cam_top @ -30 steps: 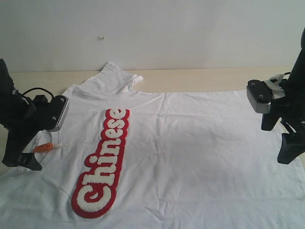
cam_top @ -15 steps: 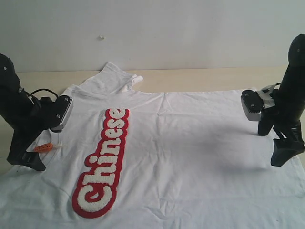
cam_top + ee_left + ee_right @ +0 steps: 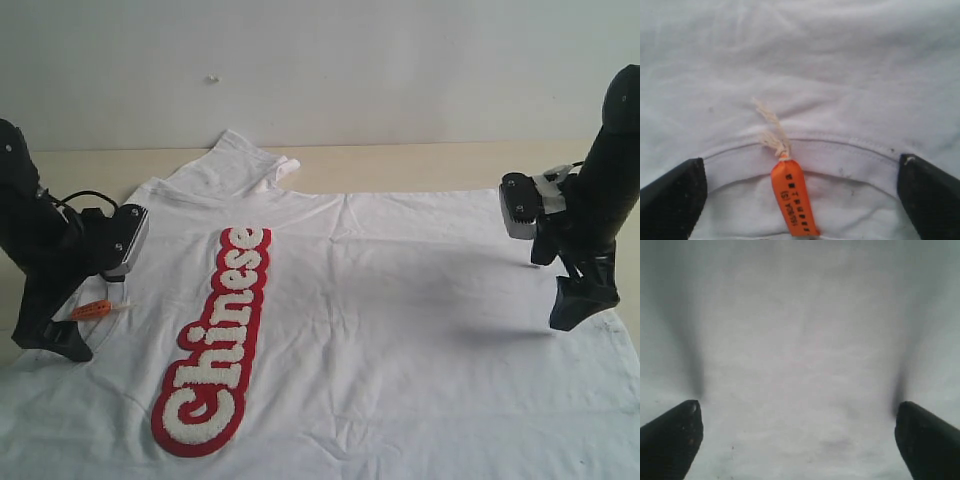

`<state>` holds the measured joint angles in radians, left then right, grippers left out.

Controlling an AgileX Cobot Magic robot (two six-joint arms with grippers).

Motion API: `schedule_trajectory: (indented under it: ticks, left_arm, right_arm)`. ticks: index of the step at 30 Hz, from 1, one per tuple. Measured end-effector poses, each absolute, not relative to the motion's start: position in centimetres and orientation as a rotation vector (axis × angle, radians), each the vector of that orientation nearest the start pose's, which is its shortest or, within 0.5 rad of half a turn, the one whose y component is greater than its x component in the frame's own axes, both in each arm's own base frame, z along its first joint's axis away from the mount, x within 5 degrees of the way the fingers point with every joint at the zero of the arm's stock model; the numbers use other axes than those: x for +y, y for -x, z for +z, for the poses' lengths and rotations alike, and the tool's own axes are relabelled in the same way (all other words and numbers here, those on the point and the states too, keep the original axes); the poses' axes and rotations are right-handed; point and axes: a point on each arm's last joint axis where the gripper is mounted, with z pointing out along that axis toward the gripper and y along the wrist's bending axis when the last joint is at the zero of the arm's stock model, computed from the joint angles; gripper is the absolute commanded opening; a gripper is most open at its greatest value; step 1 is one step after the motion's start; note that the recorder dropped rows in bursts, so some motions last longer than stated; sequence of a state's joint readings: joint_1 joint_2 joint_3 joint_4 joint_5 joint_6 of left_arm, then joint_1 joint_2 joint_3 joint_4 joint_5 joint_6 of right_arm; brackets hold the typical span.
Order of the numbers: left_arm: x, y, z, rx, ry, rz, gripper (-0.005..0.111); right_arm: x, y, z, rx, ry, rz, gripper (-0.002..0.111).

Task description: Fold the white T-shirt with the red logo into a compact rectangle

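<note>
The white T-shirt [image 3: 400, 320] lies spread flat across the table, its neckline at the left and its hem at the right. The red logo [image 3: 215, 345] with white "Chinese" letters runs down the left part of the shirt. My left gripper [image 3: 50, 335] stands open over the neckline, its fingers either side of the small orange neck tag [image 3: 792, 200], just above the ribbed collar [image 3: 840, 157]. My right gripper [image 3: 580, 300] stands open low over the shirt's right end; its wrist view shows only plain white cloth [image 3: 800, 365] between the dark fingertips [image 3: 670, 437].
A folded sleeve [image 3: 245, 160] sticks out at the shirt's back left. The pale wooden table [image 3: 420, 165] shows as a strip behind the shirt, ending at a white wall [image 3: 320, 60].
My right gripper has come down and moved left toward the shirt's right end. The left gripper has lowered slightly over the neckline. The shirt has not moved.
</note>
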<state>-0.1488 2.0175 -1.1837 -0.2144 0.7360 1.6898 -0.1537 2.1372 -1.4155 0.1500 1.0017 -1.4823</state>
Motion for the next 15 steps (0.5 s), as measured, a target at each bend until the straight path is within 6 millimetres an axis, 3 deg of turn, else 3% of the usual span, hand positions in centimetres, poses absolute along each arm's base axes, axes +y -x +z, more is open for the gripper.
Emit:
schedule_trajectory:
  ticks: [15]
  left_arm:
    - [-6.51,-36.24,11.26,-2.208,2.438,0.127,0.105]
  right_arm:
    - [-4.82,-39.30,11.14,2.598,1.696,0.248,0.105]
